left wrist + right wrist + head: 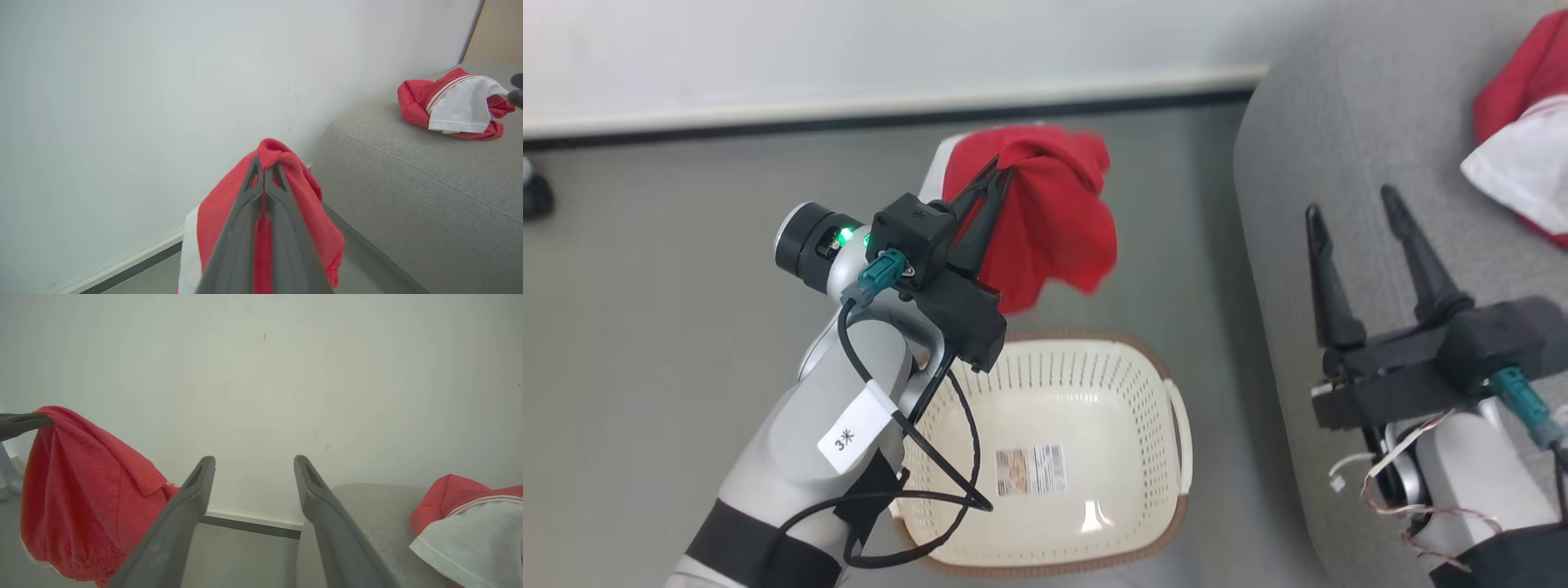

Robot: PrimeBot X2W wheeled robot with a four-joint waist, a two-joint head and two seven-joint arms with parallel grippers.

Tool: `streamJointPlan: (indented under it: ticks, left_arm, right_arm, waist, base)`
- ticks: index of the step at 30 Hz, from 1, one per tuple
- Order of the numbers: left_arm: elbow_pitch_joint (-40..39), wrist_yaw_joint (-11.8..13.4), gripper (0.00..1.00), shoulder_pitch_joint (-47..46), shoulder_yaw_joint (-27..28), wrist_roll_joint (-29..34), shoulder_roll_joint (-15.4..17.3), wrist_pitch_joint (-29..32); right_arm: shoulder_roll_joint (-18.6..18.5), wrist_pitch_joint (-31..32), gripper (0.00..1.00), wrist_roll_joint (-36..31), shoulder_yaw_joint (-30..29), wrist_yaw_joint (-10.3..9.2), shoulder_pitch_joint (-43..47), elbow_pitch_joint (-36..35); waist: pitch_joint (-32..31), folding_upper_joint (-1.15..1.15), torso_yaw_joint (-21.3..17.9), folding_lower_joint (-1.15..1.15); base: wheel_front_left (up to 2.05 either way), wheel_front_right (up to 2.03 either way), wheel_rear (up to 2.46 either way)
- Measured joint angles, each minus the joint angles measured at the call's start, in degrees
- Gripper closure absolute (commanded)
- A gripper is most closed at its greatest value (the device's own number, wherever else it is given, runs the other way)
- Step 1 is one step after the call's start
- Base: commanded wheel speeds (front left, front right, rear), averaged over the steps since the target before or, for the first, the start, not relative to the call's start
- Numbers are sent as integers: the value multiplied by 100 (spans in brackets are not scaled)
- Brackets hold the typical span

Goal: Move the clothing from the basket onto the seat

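My left gripper (999, 173) is shut on a red and white garment (1045, 220), which hangs in the air above the far end of the cream basket (1152, 482). The left wrist view shows the same red cloth (304, 192) pinched at my shut left gripper (264, 163). The basket holds no cloth; a label lies on its floor. A red jersey with its white inner side out (1523, 151) lies on the grey seat (1347, 139) at the right. Above the seat's near edge my right gripper (1349, 200) stands open with nothing in it, as the right wrist view also has my right gripper (253, 461).
A white wall with a pale and dark baseboard (890, 110) runs along the back. Grey floor (670, 245) lies left of the basket. A small dark object (535, 196) sits at the far left edge. Cables loop from my left forearm (792, 457) over the basket's near-left rim.
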Motion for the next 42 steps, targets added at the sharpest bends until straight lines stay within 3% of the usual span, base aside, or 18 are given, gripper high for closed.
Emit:
streamJointPlan:
  ticks: [13,25,35,42]
  left_arm:
    - [119,-42,100,315,-99,-153,-14,0]
    - [20,-48,100,809,-366,-365,-16,9]
    - [-658,68,100,1057,-955,-676,-15,214]
    - [-1139,162,100,1148,-1285,-856,-8,365]
  right_arm:
    - [391,4,0,41,613,425,399,833]
    - [635,4,0,47,1287,678,584,1385]
    - [779,5,0,43,1878,776,559,2007]
    - [793,5,0,44,1950,805,141,2570]
  waist:
    - [-1123,0,90,0]
    - [-2019,0,151,0]
    - [-2351,0,352,1]
    - [-2381,1,525,1]
  base:
    - [0,0,0]
    - [0,0,0]
    - [0,0,0]
    - [0,0,0]
